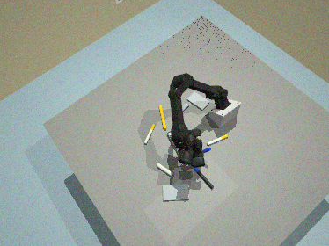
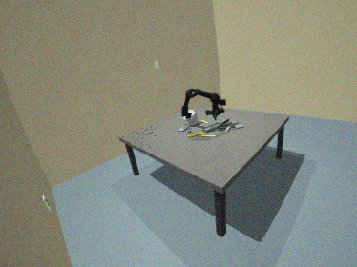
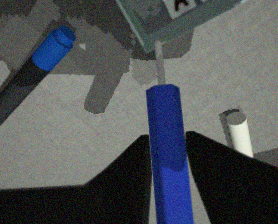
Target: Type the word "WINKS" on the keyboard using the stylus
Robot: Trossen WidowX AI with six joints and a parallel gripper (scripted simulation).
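My gripper [image 3: 167,141] [image 2: 215,116] is shut on the blue stylus [image 3: 169,112] [image 2: 215,118]. The stylus's thin grey tip points away from the fingers, and in the wrist view it appears at the near edge of the keyboard [image 3: 194,31] [image 2: 209,130], by a corner. Whether it touches the keyboard cannot be told. An "A" key [image 3: 181,6] shows at the top of the wrist view. In the top view the arm hides the fingertips and most of the keyboard, and a blue end of the stylus [image 1: 207,150] sticks out beside the wrist.
A dark marker with a blue end [image 1: 205,178] [image 3: 55,49] lies beside the gripper. A white stick [image 1: 164,170] [image 3: 241,135] lies on the other side. A yellow stick [image 1: 162,116], two white-and-yellow sticks [image 1: 149,133] [image 1: 217,140] and two pale pads [image 1: 169,193] [image 1: 198,100] lie around.
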